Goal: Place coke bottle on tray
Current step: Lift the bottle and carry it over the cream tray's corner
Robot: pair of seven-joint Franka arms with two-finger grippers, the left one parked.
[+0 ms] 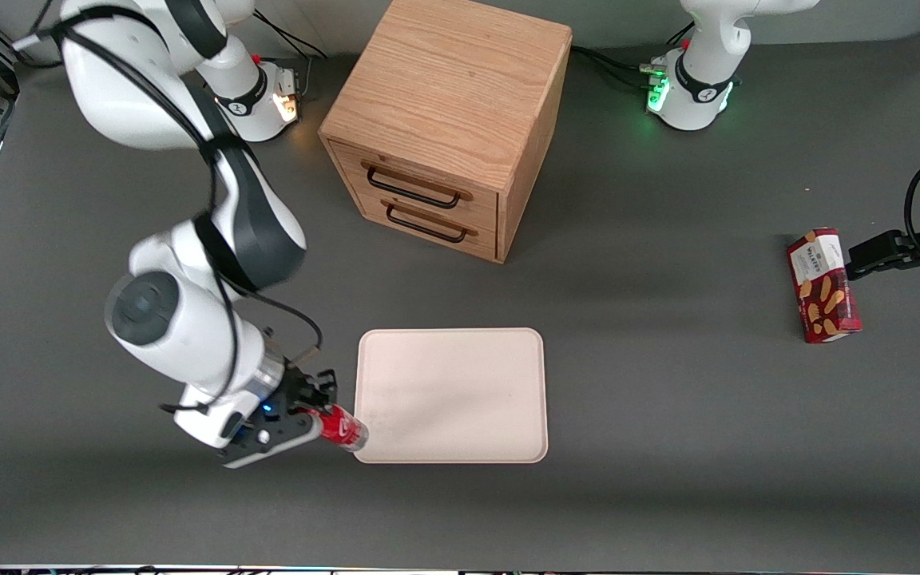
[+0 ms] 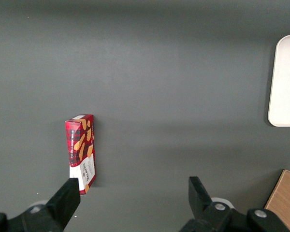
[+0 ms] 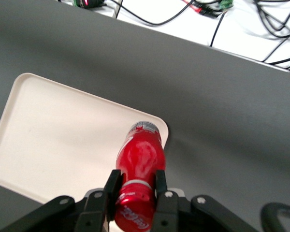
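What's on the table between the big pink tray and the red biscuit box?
Nothing: in the front view only bare grey table lies between the cream-pink tray and the red biscuit box. The gripper holds the red coke bottle.

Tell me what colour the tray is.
The tray is plain cream-pink, clearest in the front view; the gripper, at its corner, holds the coke bottle.
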